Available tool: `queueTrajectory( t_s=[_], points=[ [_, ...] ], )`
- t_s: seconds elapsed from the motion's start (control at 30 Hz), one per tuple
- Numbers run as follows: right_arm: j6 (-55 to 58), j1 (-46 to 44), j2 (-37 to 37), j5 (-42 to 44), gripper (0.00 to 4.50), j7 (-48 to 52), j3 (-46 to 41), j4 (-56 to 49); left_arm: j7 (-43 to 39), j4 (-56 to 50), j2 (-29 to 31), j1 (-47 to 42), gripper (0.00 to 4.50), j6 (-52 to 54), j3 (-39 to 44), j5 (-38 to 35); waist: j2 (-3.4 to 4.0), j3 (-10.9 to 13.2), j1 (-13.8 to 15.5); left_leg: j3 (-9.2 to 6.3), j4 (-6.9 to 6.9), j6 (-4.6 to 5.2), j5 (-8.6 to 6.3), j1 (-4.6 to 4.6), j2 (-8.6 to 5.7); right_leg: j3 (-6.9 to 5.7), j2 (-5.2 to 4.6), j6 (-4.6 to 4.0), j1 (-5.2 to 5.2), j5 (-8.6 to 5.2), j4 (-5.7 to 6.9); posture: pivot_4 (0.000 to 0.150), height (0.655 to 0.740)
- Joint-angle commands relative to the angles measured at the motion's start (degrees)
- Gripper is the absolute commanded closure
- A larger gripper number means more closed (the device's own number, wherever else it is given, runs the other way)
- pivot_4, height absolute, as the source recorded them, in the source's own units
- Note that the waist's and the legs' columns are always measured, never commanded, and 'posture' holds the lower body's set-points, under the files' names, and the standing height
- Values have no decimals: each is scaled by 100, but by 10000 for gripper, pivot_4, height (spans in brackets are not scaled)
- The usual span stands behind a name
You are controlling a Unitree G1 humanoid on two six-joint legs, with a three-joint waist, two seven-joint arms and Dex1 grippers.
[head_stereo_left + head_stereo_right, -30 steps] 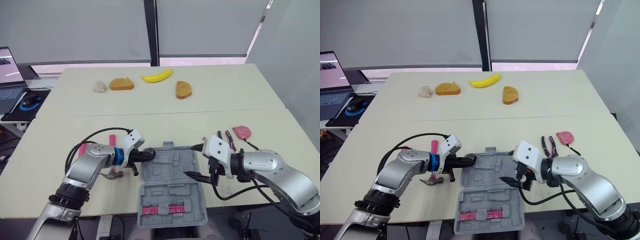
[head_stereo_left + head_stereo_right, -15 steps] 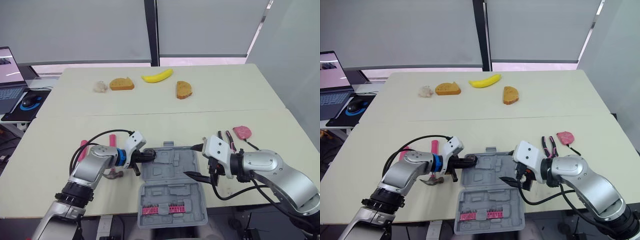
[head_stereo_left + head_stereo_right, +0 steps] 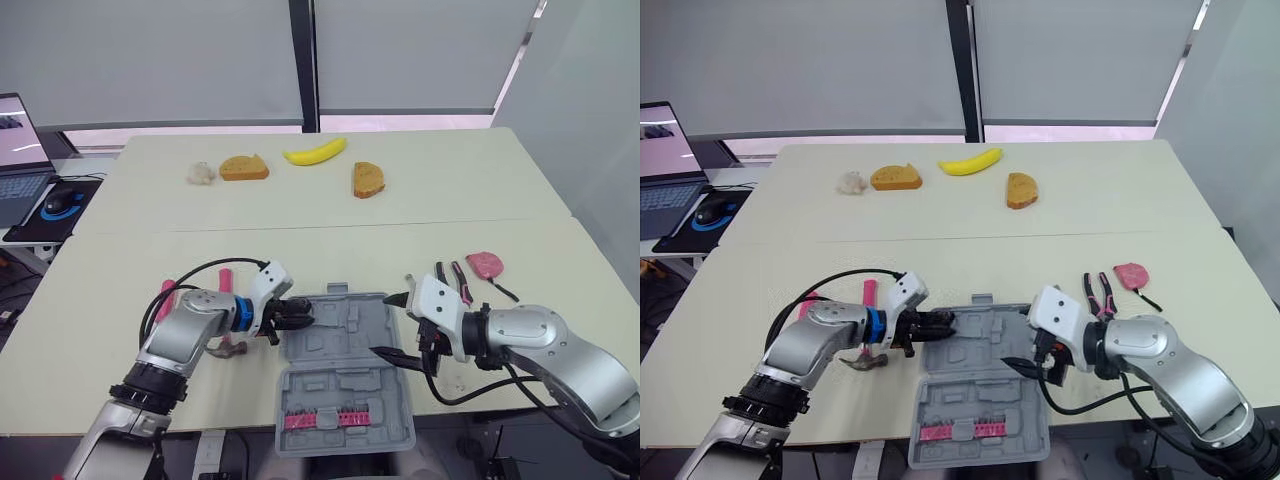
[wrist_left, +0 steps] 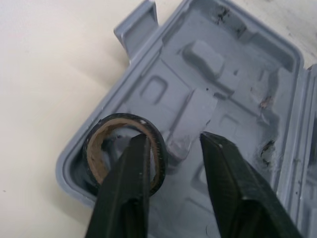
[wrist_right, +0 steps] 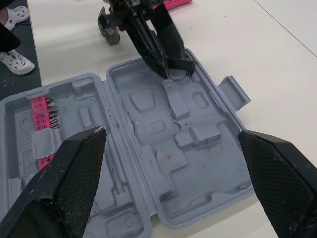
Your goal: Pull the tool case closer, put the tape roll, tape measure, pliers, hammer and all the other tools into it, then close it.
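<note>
One of the left gripper's [image 4: 174,138] jaws covers part of the black tape roll with a cardboard core [image 4: 93,157]. The open grey plastic tool case [image 4: 233,94] runs off that picture's edge. The left forearm crosses the pink-handled hammer [image 3: 226,276], hiding its middle; the pink-handled pliers [image 3: 1104,300] go partly behind the right arm. The small pale lump [image 3: 201,172] is too small to identify. The open laptop [image 3: 15,135] is cut by the edge.

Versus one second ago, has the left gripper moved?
No. The left gripper still sits at the tool case's far left corner, by the tape roll; only its fingers have opened.
</note>
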Motion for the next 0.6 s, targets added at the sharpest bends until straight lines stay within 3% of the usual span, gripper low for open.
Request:
queueTrajectory(
  t_s=[0.03, 0.1, 0.5, 0.6],
  points=[
    [-119, 16, -50, -29, 0, -29, -110, -209, 1, -401, 226, -29, 16366, -37, 360, -143, 0, 0, -3, 1, -1, 0, 0, 1, 0, 1, 0, 0, 0, 0, 0, 1500, 7400],
    [-135, 19, -46, -32, 0, -30, -103, -198, -123, -407, 325, -77, 9907, -116, 415, -188, 0, 0, 2, 0, -1, 0, 0, 1, 0, 0, 0, 0, 1, 0, 0, 1500, 7400],
    [-133, -16, -15, -37, 0, -36, -57, -186, -614, 138, 345, -107, 9907, -1388, 224, 90, 0, 0, 11, 1, -1, 0, 0, 0, -1, 0, -1, 0, 2, 0, -6, 1500, 7400],
    [-109, -14, -15, -27, 0, -43, -54, -209, -710, 336, 319, -97, 15802, -1699, 186, 149, 0, 0, 9, 1, -1, 0, 0, 0, -1, 0, -1, 0, 2, 0, -6, 1500, 7400]
  ],
)
